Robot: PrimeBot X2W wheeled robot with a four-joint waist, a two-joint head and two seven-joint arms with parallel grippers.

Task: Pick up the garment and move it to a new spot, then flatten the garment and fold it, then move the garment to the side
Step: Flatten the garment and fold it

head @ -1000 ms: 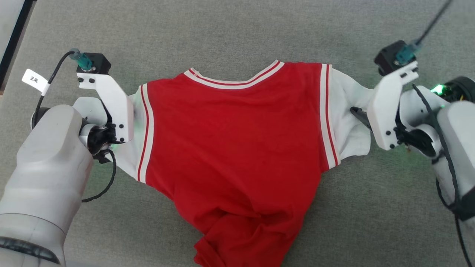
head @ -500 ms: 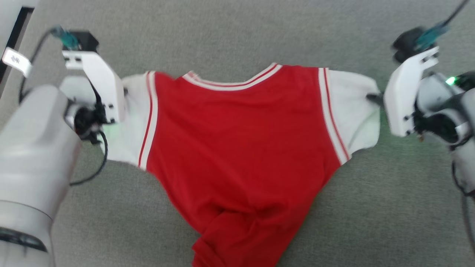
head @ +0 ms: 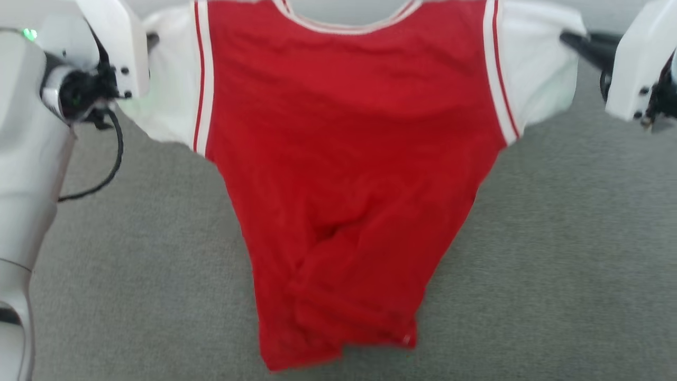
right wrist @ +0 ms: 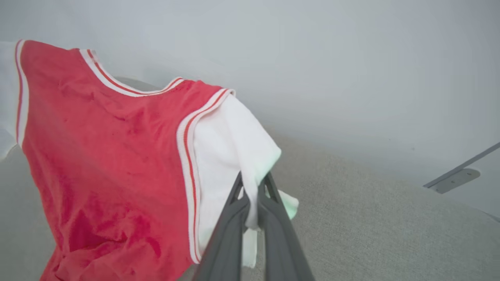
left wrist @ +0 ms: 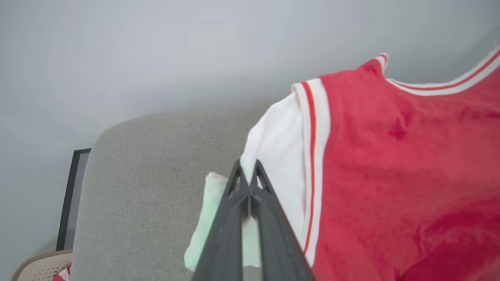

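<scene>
Garment (head: 349,159) hangs spread between my two hands, held up above the grey worktop (head: 555,238). My left hand (left wrist: 249,171) is pressed together on the edge of one white sleeve (left wrist: 279,156), and my right hand (right wrist: 254,180) pinches the other white sleeve (right wrist: 234,144) the same way. Both wrist views show the dark fingers (left wrist: 269,218) nipping cloth near their tips. The red body drapes down toward me, narrowing to a creased, bunched hem (head: 338,344) that sits low; I cannot tell if it touches the worktop.

I judge this to be the carry to a new spot. To do it well I want both hands level and well apart so the shoulders stay taut, moving together at one pace so neither sleeve slips from so shallow a pinch. When I lower, I would let the hem land first and draw away from it, so the body lays out flat rather than piling.
</scene>
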